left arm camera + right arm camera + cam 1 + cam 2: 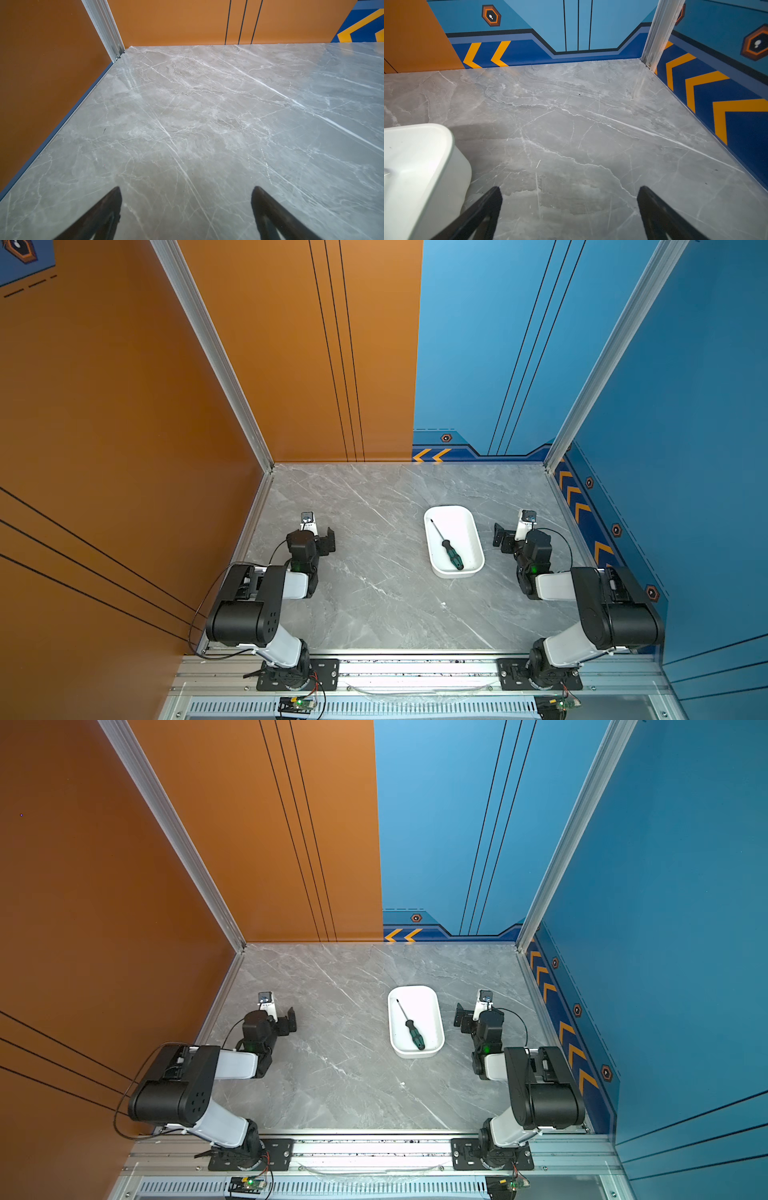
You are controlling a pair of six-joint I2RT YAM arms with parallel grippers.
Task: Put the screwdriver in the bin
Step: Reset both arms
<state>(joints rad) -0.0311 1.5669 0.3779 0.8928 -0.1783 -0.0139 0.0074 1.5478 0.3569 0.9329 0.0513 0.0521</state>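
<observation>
Screwdriver (pixel 448 544) lies diagonally inside the white bin (pixel 459 522), right of centre in both top views, with its tip toward the upper left and its handle toward the lower right. Bare grey counter (pixel 365 593) surrounds the bin on every side. Just right of the bin, the right end effector (pixel 500 537) has its jaws spread wide and empty. The left end effector (pixel 327 540), at centre left, is also wide apart and holds nothing.

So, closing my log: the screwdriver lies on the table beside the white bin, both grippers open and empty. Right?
Wrong place: the screwdriver lies inside the bin, not beside it, as both top views show. The left gripper and right gripper are open and empty.
</observation>
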